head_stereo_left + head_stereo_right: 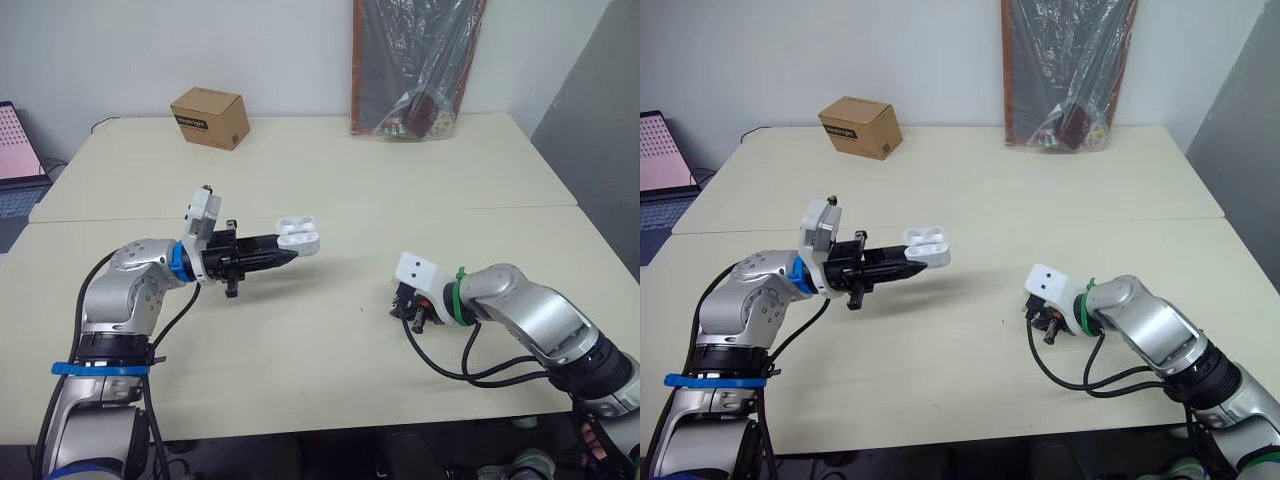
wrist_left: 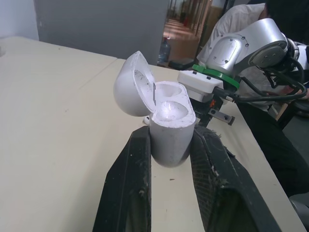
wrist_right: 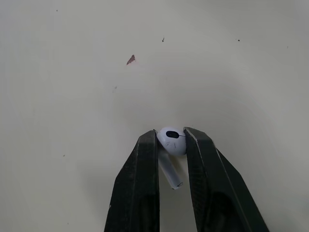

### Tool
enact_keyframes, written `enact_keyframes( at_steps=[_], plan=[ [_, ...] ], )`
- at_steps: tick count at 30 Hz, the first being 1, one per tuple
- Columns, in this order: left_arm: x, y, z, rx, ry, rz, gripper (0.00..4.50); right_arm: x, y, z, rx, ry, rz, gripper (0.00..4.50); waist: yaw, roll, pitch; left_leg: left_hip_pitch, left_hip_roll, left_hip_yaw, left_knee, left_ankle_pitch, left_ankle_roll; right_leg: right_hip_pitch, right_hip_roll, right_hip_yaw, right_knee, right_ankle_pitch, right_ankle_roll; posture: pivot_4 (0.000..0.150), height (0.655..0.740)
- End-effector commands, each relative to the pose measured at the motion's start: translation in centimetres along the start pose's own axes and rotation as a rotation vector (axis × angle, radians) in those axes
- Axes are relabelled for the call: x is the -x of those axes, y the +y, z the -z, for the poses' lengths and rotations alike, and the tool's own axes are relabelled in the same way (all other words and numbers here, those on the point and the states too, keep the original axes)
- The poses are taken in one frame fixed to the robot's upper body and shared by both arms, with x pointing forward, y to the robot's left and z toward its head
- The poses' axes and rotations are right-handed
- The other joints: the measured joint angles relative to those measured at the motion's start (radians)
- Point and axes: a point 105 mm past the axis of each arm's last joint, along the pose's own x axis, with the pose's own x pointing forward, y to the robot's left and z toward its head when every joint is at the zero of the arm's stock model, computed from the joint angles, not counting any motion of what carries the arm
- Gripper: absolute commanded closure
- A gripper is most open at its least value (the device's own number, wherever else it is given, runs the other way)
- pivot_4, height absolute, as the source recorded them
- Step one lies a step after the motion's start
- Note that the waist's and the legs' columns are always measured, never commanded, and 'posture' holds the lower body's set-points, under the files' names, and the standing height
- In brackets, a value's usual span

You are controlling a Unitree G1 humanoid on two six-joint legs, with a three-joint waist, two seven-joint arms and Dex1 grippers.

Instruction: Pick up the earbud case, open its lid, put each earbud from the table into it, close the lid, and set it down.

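My left gripper [image 1: 290, 256] is shut on the white earbud case [image 2: 166, 123] and holds it above the table, left of centre. The case lid [image 2: 131, 84] is hinged open, and both sockets inside look empty. To the right, near the front edge, my right gripper [image 1: 408, 305] points down at the tabletop. In the right wrist view its fingers [image 3: 145, 159] are shut on a white earbud [image 3: 171, 141], gripping the round head with the stem hanging between them. I cannot tell whether the earbud touches the table.
A brown cardboard box [image 1: 210, 117] sits at the back left of the beige table [image 1: 330, 360]. A plastic-wrapped dark board [image 1: 415, 65] leans on the wall at the back right. A laptop [image 1: 18, 160] stands beyond the left edge.
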Motion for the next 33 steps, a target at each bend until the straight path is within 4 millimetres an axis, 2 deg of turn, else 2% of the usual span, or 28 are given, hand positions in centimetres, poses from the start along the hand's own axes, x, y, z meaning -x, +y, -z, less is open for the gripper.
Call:
enact_keyframes(
  at_steps=[1, 9, 14, 24, 33],
  plan=[
    [-0.1, -0.3, -1.0, -0.057, -0.005, 0.011, 3.70, 1.1, -0.5, 0.5, 0.089, 0.008, -0.018, 4.07, 0.000, 0.000, 0.000, 0.000, 0.000, 0.000, 0.000, 0.000, 0.000, 0.000, 0.000, 0.000, 0.000, 0.000, 0.000, 0.150, 0.7400],
    [-0.2, -0.3, -1.0, -0.059, -0.003, 0.015, 3.70, 3.2, -0.5, 3.4, 0.260, 0.061, -0.160, 4.07, 0.002, 0.000, 0.000, 0.001, 0.000, 0.000, 0.000, 0.000, 0.000, 0.000, 0.000, 0.000, 0.000, -0.001, 0.001, 0.150, 0.7400],
    [-0.2, -0.3, -1.0, -0.059, -0.004, 0.013, 3.70, 3.4, 0.1, 3.5, 0.333, 0.050, -0.240, 4.07, 0.001, 0.000, 0.000, 0.001, 0.000, 0.000, 0.000, 0.000, 0.000, 0.001, 0.000, 0.000, 0.000, -0.001, 0.001, 0.150, 0.7400],
    [0.0, -0.3, -1.0, -0.058, -0.004, 0.006, 3.70, 3.3, 0.1, 4.5, 0.406, 0.095, -0.284, 4.07, 0.002, 0.000, 0.000, 0.002, 0.000, 0.000, 0.000, 0.000, 0.000, 0.001, 0.000, 0.000, 0.000, 0.000, 0.001, 0.150, 0.7400],
    [-0.1, -0.3, -0.9, -0.056, -0.006, 0.006, 3.70, 4.1, 0.3, 3.5, 0.364, 0.174, -0.250, 0.98, 0.005, 0.000, 0.000, 0.002, 0.000, 0.000, 0.000, 0.000, 0.000, 0.002, 0.000, 0.000, 0.000, 0.000, 0.000, 0.150, 0.7400]
  ],
)
